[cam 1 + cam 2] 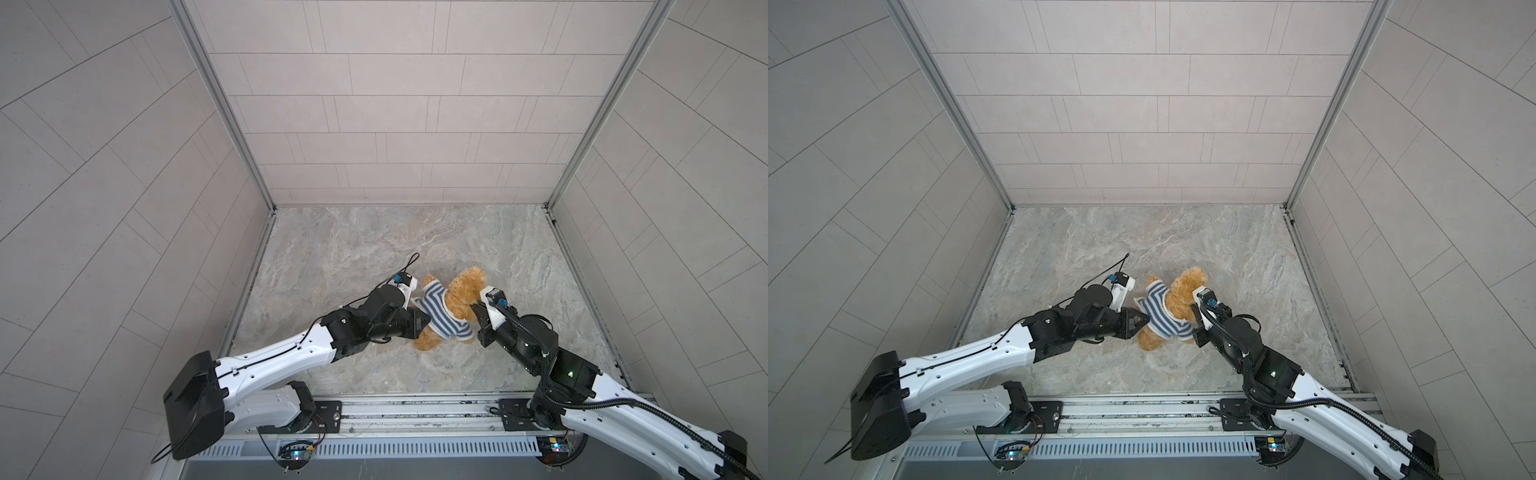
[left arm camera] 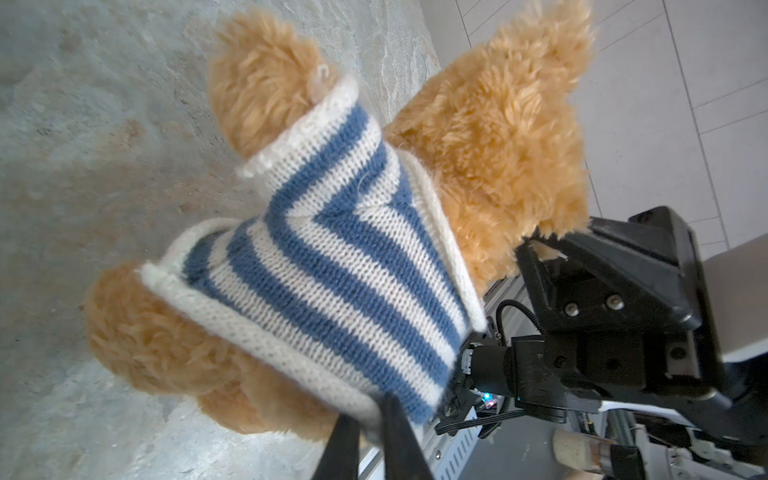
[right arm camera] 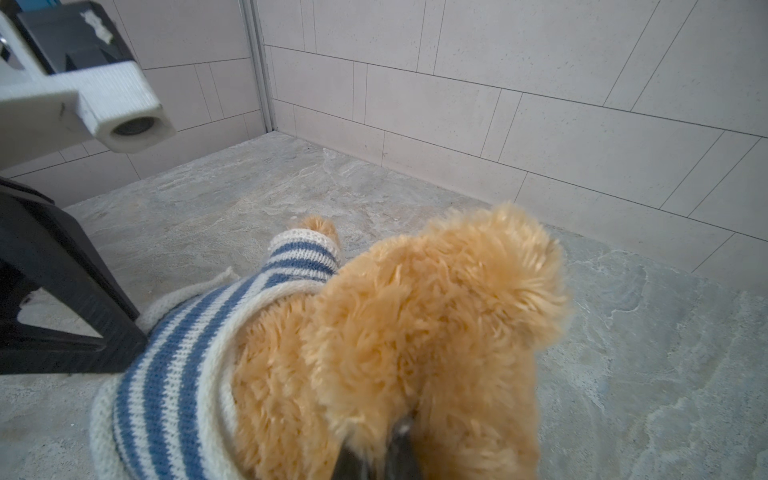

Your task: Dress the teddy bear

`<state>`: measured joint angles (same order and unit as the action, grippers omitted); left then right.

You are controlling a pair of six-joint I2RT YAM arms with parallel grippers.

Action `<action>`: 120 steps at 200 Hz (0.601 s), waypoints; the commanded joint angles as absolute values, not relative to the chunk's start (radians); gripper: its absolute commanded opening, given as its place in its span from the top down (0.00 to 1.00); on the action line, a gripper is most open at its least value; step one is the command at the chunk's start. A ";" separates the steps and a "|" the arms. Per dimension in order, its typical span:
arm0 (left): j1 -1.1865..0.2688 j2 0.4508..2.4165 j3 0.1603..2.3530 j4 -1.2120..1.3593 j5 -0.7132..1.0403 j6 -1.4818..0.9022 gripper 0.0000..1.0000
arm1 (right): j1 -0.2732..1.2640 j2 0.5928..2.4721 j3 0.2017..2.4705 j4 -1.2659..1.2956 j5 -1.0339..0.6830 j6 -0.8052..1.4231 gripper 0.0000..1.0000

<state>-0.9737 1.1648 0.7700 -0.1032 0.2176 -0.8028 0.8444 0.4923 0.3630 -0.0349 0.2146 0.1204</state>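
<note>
1. The teddy bear [image 1: 463, 291] is at mid-table [image 1: 353, 249] between both arms, wearing a striped shirt [image 1: 440, 313].
2. The left gripper [image 2: 372, 432] pinches the shirt's hem.
3. The right gripper [image 3: 374, 453] pinches head fur; its wrist hides part of the head.

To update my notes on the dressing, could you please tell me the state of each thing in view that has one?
teddy bear: lying on the table, face hidden, wearing the striped shirt.
striped shirt: over the bear's torso, one arm out through a sleeve; other sleeve unclear.
left gripper: shut on the shirt's hem.
right gripper: shut on the bear's head fur.
</note>
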 commanded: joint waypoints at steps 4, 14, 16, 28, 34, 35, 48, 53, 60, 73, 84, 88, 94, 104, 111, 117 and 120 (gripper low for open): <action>-0.979 1.136 0.753 -0.115 0.201 -0.808 0.98 | 0.850 0.466 0.386 -0.009 0.227 0.135 1.00; -0.976 1.124 0.738 -0.129 0.197 -0.809 1.00 | 0.850 0.460 0.388 -0.016 0.230 0.136 1.00; -0.976 1.121 0.735 -0.131 0.195 -0.810 1.00 | 0.850 0.459 0.387 -0.018 0.231 0.136 1.00; -0.968 1.106 0.712 -0.141 0.192 -0.813 1.00 | 0.851 0.448 0.386 -0.028 0.241 0.137 1.00; -0.961 1.099 0.698 -0.143 0.194 -0.814 1.00 | 0.851 0.443 0.385 -0.031 0.249 0.138 1.00; -0.959 1.097 0.696 -0.143 0.196 -0.814 1.00 | 0.851 0.441 0.385 -0.033 0.251 0.139 1.00; -0.935 1.085 0.668 -0.146 0.208 -0.816 1.00 | 0.851 0.430 0.386 -0.048 0.276 0.147 1.00; -0.926 1.080 0.658 -0.148 0.212 -0.816 1.00 | 0.851 0.425 0.386 -0.056 0.286 0.149 1.00; -0.911 1.070 0.646 -0.150 0.217 -0.815 1.00 | 0.851 0.420 0.386 -0.065 0.300 0.152 1.00; -0.884 1.053 0.630 -0.156 0.219 -0.809 1.00 | 0.851 0.410 0.387 -0.080 0.316 0.158 1.00; -0.865 1.045 0.623 -0.165 0.219 -0.801 1.00 | 0.851 0.405 0.385 -0.088 0.326 0.165 1.00; -0.858 1.043 0.620 -0.167 0.221 -0.799 1.00 | 0.851 0.404 0.384 -0.090 0.331 0.168 1.00; -0.852 1.042 0.619 -0.169 0.221 -0.794 1.00 | 0.851 0.402 0.383 -0.095 0.336 0.172 1.00; -0.843 1.044 0.616 -0.170 0.222 -0.789 1.00 | 0.851 0.402 0.383 -0.099 0.345 0.176 1.00; -0.838 1.049 0.615 -0.170 0.222 -0.784 1.00 | 0.851 0.400 0.383 -0.102 0.352 0.182 1.00; -0.835 1.053 0.614 -0.169 0.221 -0.781 1.00 | 0.851 0.400 0.383 -0.104 0.358 0.185 1.00; -0.835 1.056 0.612 -0.169 0.221 -0.781 1.00 | 0.851 0.400 0.383 -0.104 0.361 0.187 1.00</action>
